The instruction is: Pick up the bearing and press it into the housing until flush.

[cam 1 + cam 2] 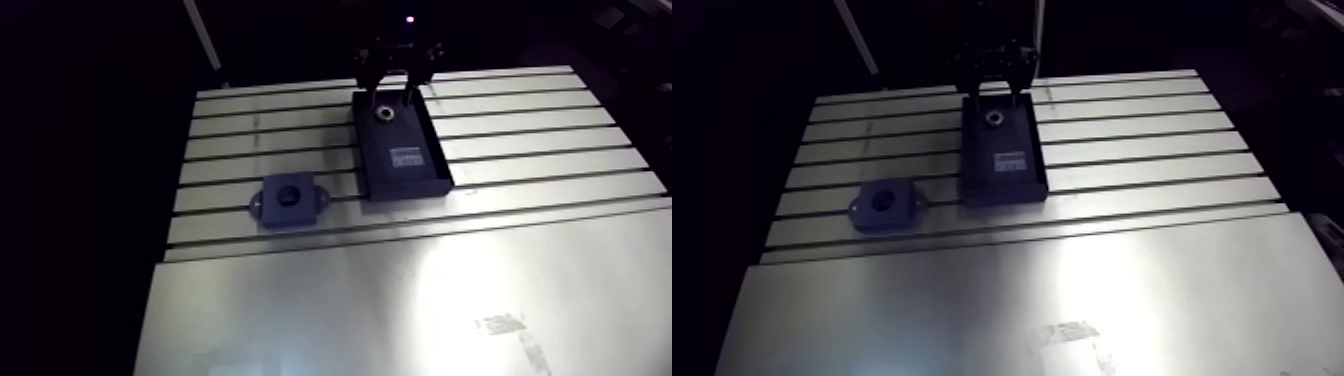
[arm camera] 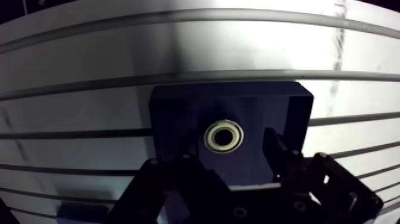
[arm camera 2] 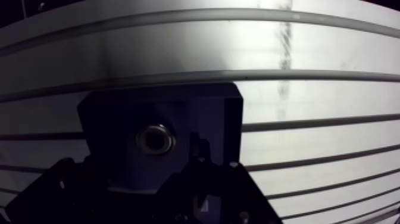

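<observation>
The bearing [image 2: 224, 136] sits flat on the floor of a dark tray [image 2: 291, 113], a pale metal ring with a dark bore facing up, and it lies right between the two fingers [image 2: 280, 156], just ahead of their tips. The gripper [image 1: 393, 102] hangs over that end of the tray with its fingers spread wide. There is a clear gap on either side of the ring, nothing is pinched, and the gripper has hold of nothing. In the arm view the fingers reach down inside the tray's walls, one to each side of the bearing. Beyond the fingers, the rest of the tray floor carries only a small pale label [image 1: 405, 158]. The tray rests on the slotted part of the table [image 1: 400, 300], its long sides running across the grooves. Well apart from the fingers, off to one side and outside the tray, the housing [image 1: 302, 209] lies on the slots: a dark block with a round hole open upward and a small ear at each end.
</observation>
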Controlling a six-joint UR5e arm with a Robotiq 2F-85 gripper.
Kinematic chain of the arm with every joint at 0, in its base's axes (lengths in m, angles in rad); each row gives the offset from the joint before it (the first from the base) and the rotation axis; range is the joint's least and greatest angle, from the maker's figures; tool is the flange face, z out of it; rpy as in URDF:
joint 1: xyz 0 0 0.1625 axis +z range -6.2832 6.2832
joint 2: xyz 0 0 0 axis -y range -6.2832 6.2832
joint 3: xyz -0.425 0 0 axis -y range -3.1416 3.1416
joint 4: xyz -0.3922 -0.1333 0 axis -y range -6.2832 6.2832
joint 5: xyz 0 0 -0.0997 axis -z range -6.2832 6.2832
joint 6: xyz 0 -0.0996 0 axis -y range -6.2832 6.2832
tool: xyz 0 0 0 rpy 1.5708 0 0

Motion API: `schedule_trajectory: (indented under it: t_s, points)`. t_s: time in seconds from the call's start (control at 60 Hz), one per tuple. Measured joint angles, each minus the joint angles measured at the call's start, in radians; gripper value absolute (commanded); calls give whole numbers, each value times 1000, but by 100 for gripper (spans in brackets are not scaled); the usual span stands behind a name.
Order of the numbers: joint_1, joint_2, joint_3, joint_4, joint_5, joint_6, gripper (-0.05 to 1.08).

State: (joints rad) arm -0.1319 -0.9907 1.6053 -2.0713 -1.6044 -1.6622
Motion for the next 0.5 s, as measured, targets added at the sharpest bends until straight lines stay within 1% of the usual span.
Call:
schedule_trajectory:
  t_s: [0.233,0.5]
  points:
    - [0,2,4,-2,-11,0,36]
    - [1,3,10,-8,-10,0,36]
